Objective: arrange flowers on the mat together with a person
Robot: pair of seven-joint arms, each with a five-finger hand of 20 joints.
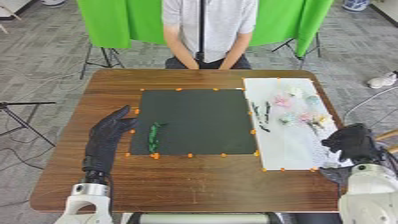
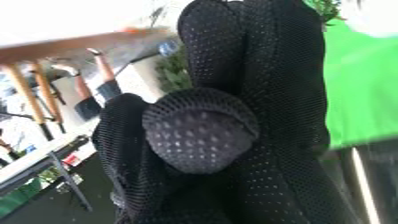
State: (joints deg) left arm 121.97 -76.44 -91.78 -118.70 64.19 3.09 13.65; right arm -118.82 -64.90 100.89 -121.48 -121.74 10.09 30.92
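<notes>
- While the green stem [image 1: 154, 138] lies at the left part of the dark mat [image 1: 197, 122], left of the frame's centre, its long axis runs nearly up and down the picture, the upper end tipped slightly right.
- On the white mat [image 1: 284, 145], right of centre, slim dark stems [image 1: 267, 112] also run mostly up and down, near its left edge.
- The flowers [image 1: 282, 101], pink, pale and yellowish, lie right of those stems, from the upper right down to the middle right; they face different ways.
- Counted: one green stem on the dark mat, one dark mat, one white mat, at least two slim dark stems; the flowers overlap too much to count surely.
- The left hand [image 1: 108, 134], left of centre beside the dark mat, has its fingers straight and pressed together, pointing to the upper right, thumb apart.
- The right hand [image 1: 354, 142] is at the middle right, by the white mat's right edge; in the wrist view its fingers [image 2: 289, 60] look relaxed and close together, the thumb in front, holding a leafy green sprig.
</notes>
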